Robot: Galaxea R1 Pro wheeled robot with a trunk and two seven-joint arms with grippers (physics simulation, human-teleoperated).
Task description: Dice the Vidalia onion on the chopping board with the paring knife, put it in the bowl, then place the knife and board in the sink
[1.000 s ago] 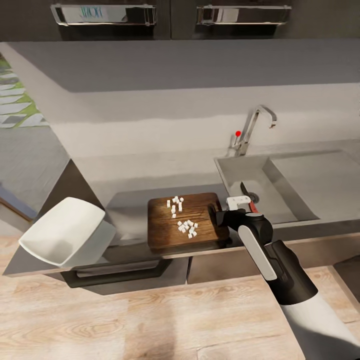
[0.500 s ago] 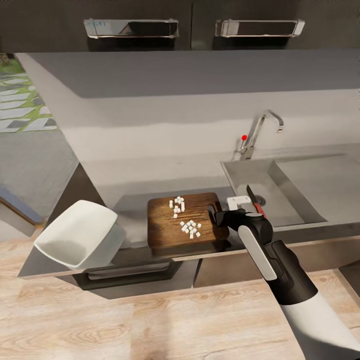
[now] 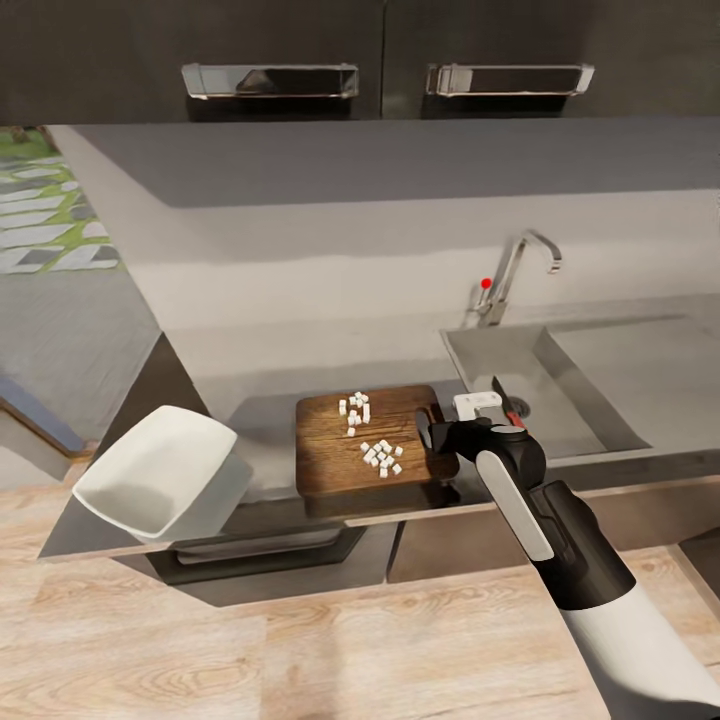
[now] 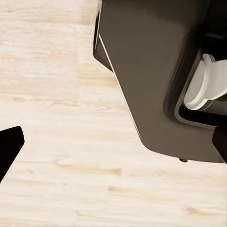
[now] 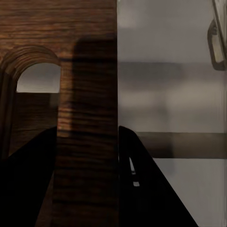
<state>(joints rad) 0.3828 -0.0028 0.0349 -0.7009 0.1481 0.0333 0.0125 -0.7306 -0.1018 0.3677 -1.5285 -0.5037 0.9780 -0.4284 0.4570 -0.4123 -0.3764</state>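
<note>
The right gripper (image 3: 437, 437) sat at the board's (image 3: 365, 440) handle end, over the counter's (image 3: 265, 425) front edge. In the right wrist view its two dark fingers (image 5: 28, 179) straddled the strip of wood (image 5: 87, 142) between the handle slot (image 5: 39, 78) and the board's end edge, one on each side; they were pressed onto that strip, holding the board up. The left gripper was open: two dark fingertips (image 4: 9, 146) showed, wide apart, over pale wooden floor.

Outward from the hand, the white onion dice (image 3: 378, 457) lay in two loose clusters on the board, unconfined. The knife (image 3: 503, 395) lay just beyond the gripper, inside the sink (image 3: 590, 395) near its left wall. The bowl (image 3: 155, 482) stood well apart at the counter's left end, upright and resting on the counter.

Judged risks: a strong tilt of the board by this narrow end grip could roll the dice onto the counter or floor before they reached the bowl. The one-ended hold might also let the board pivot or slip. The bowl looked steadily seated.
</note>
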